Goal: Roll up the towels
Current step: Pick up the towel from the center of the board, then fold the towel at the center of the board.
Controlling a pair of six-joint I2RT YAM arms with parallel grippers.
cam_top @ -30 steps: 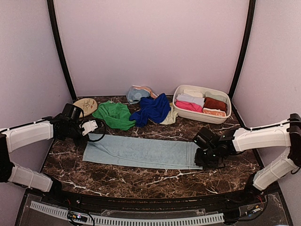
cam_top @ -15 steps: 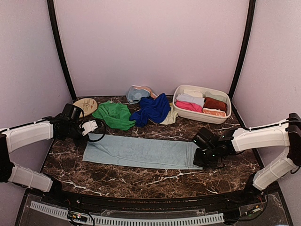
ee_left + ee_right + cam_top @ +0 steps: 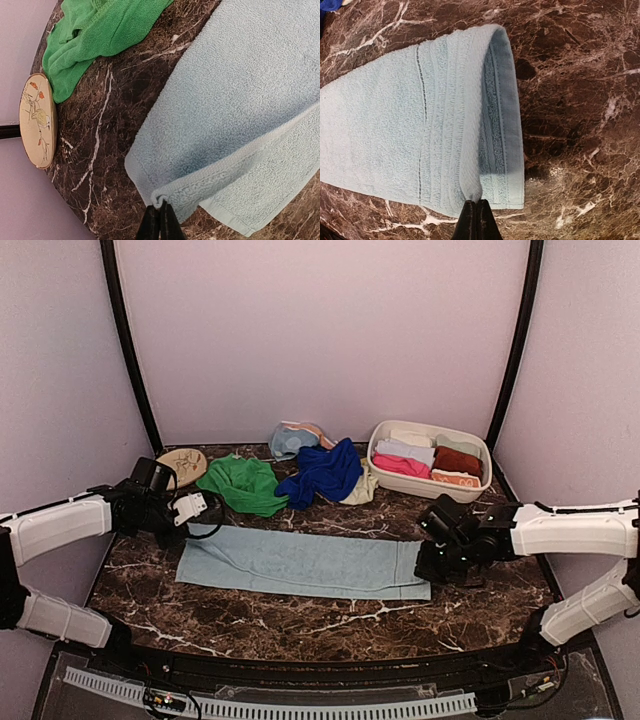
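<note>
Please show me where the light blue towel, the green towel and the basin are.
light blue towel (image 3: 300, 562), top view, middle of the flat cloth
green towel (image 3: 243, 485), top view, middle of the heap
basin (image 3: 425, 488), top view, near wall

Your left arm and right arm wear smooth white tubular shells, joined by chunky black joints and wrists. A thin black cable loops off the left wrist. Your left gripper and right gripper end in slim black fingers tapering to narrow tips.
</note>
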